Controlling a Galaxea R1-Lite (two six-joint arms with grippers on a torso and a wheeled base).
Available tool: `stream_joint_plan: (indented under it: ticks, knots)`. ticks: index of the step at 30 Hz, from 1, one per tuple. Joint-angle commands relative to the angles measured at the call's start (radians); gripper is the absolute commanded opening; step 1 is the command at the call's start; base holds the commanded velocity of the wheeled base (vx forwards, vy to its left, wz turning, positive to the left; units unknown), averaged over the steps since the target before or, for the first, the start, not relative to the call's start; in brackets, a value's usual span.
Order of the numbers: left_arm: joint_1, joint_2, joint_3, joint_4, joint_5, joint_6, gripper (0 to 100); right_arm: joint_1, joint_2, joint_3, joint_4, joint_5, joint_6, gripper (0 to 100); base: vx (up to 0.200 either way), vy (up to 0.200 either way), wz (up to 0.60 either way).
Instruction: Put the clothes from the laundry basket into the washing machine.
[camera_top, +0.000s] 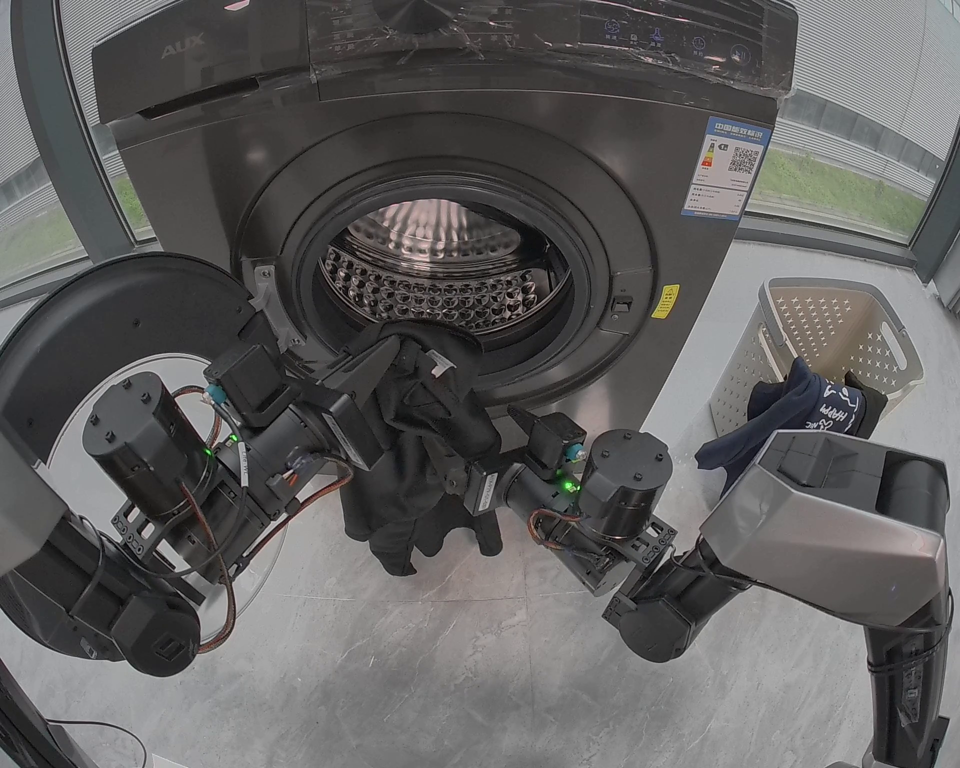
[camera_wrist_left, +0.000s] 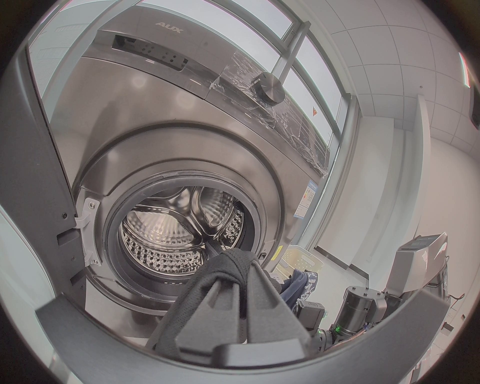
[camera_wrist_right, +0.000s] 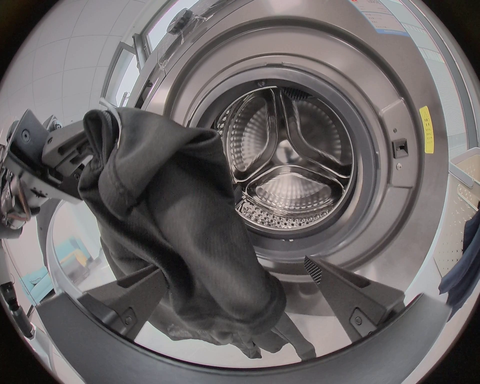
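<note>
Two arms stood at one black garment (camera_top: 420, 470) in front of the washing machine (camera_top: 650, 200), but only one held it. The left gripper (camera_top: 385, 365) was pressed together on the cloth's top fold, right at the lower lip of the round opening, with the open door (camera_top: 110, 320) on its left. From that pinch the garment hung straight down, its long axis upright, and most of its bulk dangled outside and below the lip; only the gathered top touched the rim.

The right gripper (camera_wrist_right: 232, 272) was spread wide, lower down and just to the right of the hanging cloth. The fabric draped between its fingers (camera_wrist_right: 145, 280) without being clamped.

The drum (camera_top: 430, 260) lay on the far side of the pinch and a little above the hanging bulk — that was the relation that mattered. The left arm was nearer the opening, so I judged the next move to be a push away and inward. The tail would need lifting over the lip, and the right gripper sat well for that. A snag on the rim looked possible.

Off to the right, the laundry basket (camera_top: 840, 330) held a dark blue garment (camera_top: 790, 400) — draped over its near wall.
</note>
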Motion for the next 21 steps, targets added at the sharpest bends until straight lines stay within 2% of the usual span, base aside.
stream_joint_plan:
  ticks: [1, 6, 15, 21]
  knots:
    - [0.000, 0.002, -0.001, -0.001, 0.000, -0.001, 0, 0.002, -0.003, 0.047, 0.000, -0.003, -0.001, 100, 0.000, 0.000, 0.00]
    - [0.000, 0.001, -0.001, -0.001, 0.000, -0.001, 0, -0.001, -0.003, 0.046, 0.000, -0.003, -0.001, 100, 0.000, 0.000, 0.00]
    - [-0.002, 0.002, 0.001, -0.001, 0.000, -0.001, 0, -0.004, 0.047, -0.111, 0.012, -0.003, -0.009, 100, 0.000, 0.000, 0.00]
    - [-0.002, 0.005, 0.001, -0.001, -0.001, -0.001, 0, -0.013, 0.055, -0.138, 0.009, -0.004, -0.006, 100, 0.000, 0.000, 0.00]
